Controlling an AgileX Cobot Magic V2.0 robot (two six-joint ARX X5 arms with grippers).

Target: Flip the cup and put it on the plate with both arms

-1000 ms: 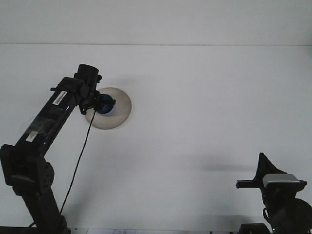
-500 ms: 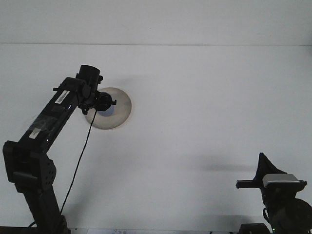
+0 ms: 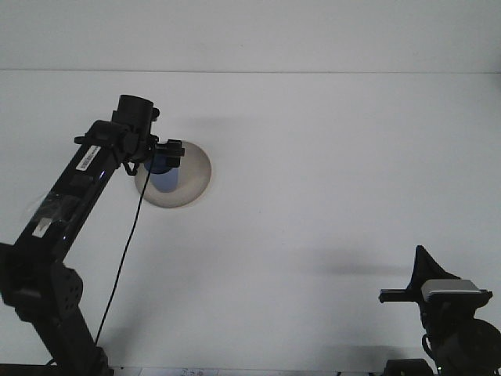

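**Now: blue cup on the plate, left gripper at its top**

Up at the far left of the white table (image 3: 329, 180), the left gripper (image 3: 169, 149) sits over the upper part of a blue cup (image 3: 165, 178). Its black fingers (image 3: 176, 146) are at the cup's top, but the wrist and camera housing hide most of them, so whether they pinch the cup or stand spread off it cannot be told.

The cup stands on a round, pale plate (image 3: 196, 176), left of the plate's middle. Only the cup's lower body shows below the gripper; its rim is hidden, so whether its mouth faces up or down cannot be made out. Nothing else lies on the plate.

A thin black cable (image 3: 125, 258) hangs from the left wrist down toward the arm's base.

The right gripper (image 3: 419, 278) sits low at the bottom right corner, well apart from the plate. It is partly cut off by the frame edge, and its fingers are closed.
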